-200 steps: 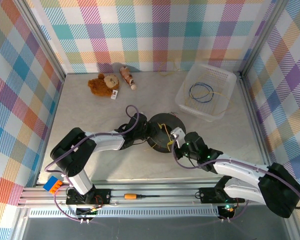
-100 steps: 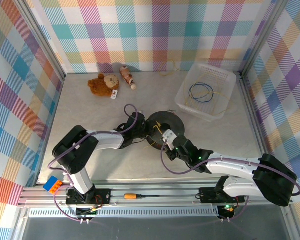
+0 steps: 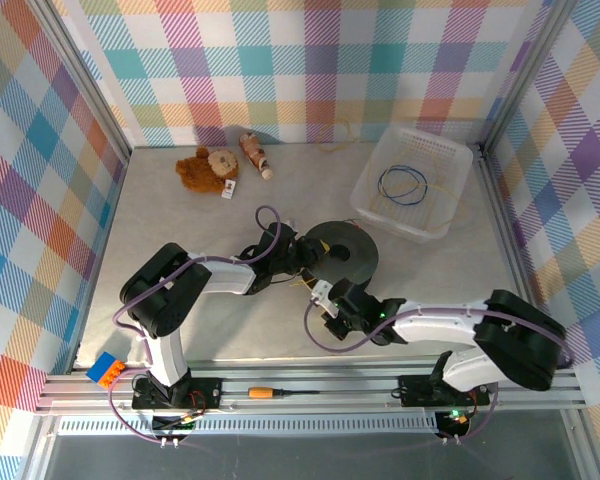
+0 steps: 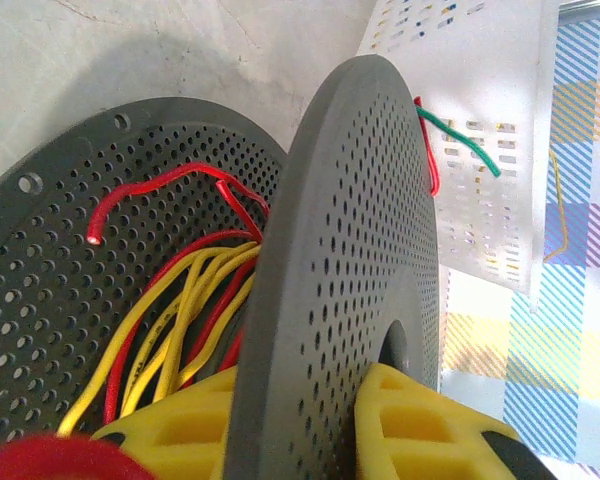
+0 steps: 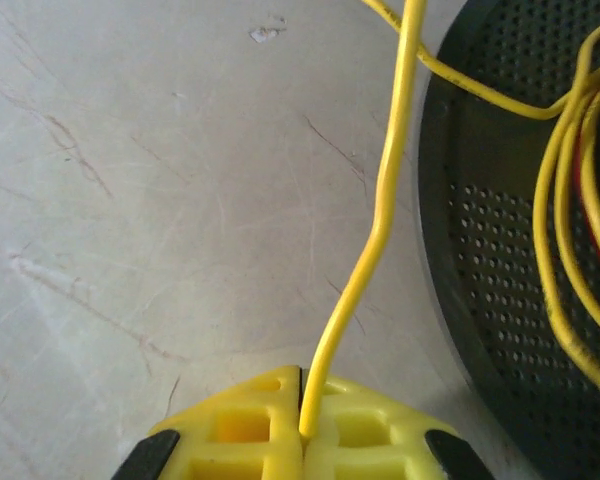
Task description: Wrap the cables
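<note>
A dark grey perforated spool [image 3: 344, 254] stands tilted mid-table. My left gripper [image 3: 302, 256] is shut on one of its flanges [image 4: 350, 250], a yellow finger [image 4: 420, 420] on each side of the disc. Yellow cables [image 4: 180, 320] and a red wire [image 4: 170, 185] lie wound between the flanges. My right gripper [image 3: 326, 302] sits just in front of the spool, low over the table. It is shut on one yellow cable [image 5: 378, 225], pinched between the yellow pads [image 5: 250, 430]. That cable runs up from the gripper to the spool [image 5: 520, 250], where more yellow loops lie.
A white basket [image 3: 450, 215] at the back right holds a blue wire loop [image 3: 400, 183] and thin yellow wires. A teddy bear [image 3: 207, 168] and a small doll [image 3: 255, 155] lie at the back wall. A screwdriver [image 3: 270, 392] rests on the front rail.
My right gripper has drawn left and toward the near edge with the yellow cable in it. The spool has stayed tilted in my left gripper's hold.
</note>
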Action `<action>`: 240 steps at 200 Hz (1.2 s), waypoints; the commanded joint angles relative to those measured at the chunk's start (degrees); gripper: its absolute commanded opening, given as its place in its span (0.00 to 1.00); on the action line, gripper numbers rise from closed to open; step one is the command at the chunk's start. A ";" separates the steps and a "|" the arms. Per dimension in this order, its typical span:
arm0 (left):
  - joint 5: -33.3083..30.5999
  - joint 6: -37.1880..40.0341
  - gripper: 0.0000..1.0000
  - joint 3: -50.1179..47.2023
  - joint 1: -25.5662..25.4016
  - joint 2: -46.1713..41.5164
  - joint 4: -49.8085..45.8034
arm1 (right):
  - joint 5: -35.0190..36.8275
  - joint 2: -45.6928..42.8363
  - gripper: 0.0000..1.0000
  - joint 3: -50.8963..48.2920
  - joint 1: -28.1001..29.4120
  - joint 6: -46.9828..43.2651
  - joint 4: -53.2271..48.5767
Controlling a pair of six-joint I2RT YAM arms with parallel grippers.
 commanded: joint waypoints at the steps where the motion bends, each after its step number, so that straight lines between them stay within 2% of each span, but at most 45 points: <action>1: -8.22 -0.71 0.00 -2.36 1.13 4.46 -12.59 | -5.86 4.92 0.00 4.57 1.05 4.53 -6.72; 26: -8.28 -0.97 0.00 -2.86 1.01 3.78 -12.66 | -3.88 8.08 0.00 6.81 -0.06 9.16 -8.57; 93: -9.26 -2.93 0.01 -3.27 0.44 3.80 -12.38 | -0.54 6.61 0.00 5.66 -3.35 22.92 -13.48; 127: -8.26 -2.63 0.23 -2.99 0.68 3.15 -11.97 | -1.36 6.26 0.00 4.39 -3.35 22.39 -11.93; 175: -8.42 -1.56 0.40 -4.04 1.70 -0.61 -13.55 | -0.54 6.33 0.00 5.18 -4.66 24.35 -14.34; 240: -6.22 -0.91 0.70 -5.19 2.01 -4.25 -13.85 | -0.63 8.92 0.00 7.22 -5.76 25.69 -16.55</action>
